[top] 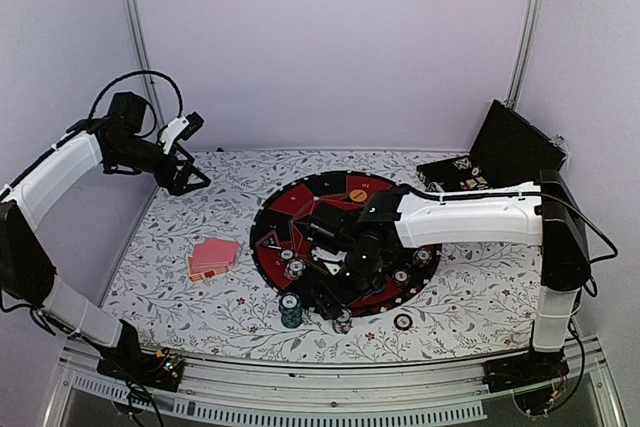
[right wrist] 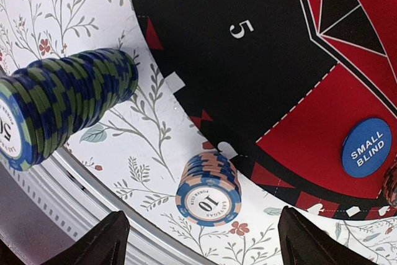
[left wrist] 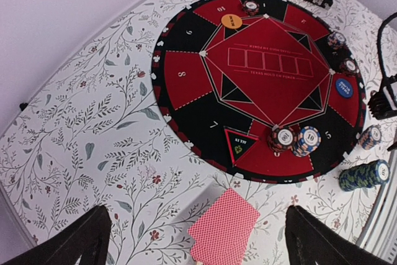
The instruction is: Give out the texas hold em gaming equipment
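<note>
While both pincers stand released and grasp nothing, the right pincer (right wrist: 203, 215) hovers over a blue-and-peach chip stack (right wrist: 208, 193) marked 10. That stack stands on the tabletop (right wrist: 142, 147), just off the near edge of the mat (right wrist: 248, 79). Left of it, a green-and-blue stack (right wrist: 68, 107) shows 50. A blue disc (right wrist: 366, 147) on a red field reads SMALL BLIND, and the black field beside it reads 5. The left pincer (top: 192, 179) hangs raised at the far left. The red-backed cards (top: 212, 257) lie on the tabletop left of the mat.
</note>
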Robot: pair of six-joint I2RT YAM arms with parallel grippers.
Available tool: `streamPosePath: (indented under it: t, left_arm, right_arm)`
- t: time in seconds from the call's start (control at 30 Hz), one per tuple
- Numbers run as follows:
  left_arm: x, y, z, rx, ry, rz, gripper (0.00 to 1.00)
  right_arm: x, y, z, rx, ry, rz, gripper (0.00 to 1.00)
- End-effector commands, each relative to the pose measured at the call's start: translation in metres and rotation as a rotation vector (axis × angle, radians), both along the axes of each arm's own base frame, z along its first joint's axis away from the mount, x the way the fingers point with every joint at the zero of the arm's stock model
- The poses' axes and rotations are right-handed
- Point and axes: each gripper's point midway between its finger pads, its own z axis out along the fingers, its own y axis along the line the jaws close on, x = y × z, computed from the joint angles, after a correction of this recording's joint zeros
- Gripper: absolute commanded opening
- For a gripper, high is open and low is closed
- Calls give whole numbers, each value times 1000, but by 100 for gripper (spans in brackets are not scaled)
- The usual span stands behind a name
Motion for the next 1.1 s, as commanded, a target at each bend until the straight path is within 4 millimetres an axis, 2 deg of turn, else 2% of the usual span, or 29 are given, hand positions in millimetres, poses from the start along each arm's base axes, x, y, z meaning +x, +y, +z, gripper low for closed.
streamPosePath:
  t: [0.0, 0.23, 0.37, 0.7, 1.07]
  left_arm:
    - [-1, -3, 5, 2, -5, -13, 100]
    - [0, -4, 5, 0, -4, -15, 100]
    - [0, -3, 6, 1, -5, -15, 100]
    - [2, -4, 7, 2, -5, -15, 100]
    - [3, -3, 9, 7, -10, -12, 100]
  right_arm:
    - [-4, 8, -11, 8, 15, 10, 87]
    - [-2, 2, -32, -56, 11, 22, 86]
    - [-2, -1, -37, -70, 10, 25, 85]
    - [-11, -5, -52, -79, 50, 35, 75]
    - [-15, 0, -56, -63, 69, 45, 70]
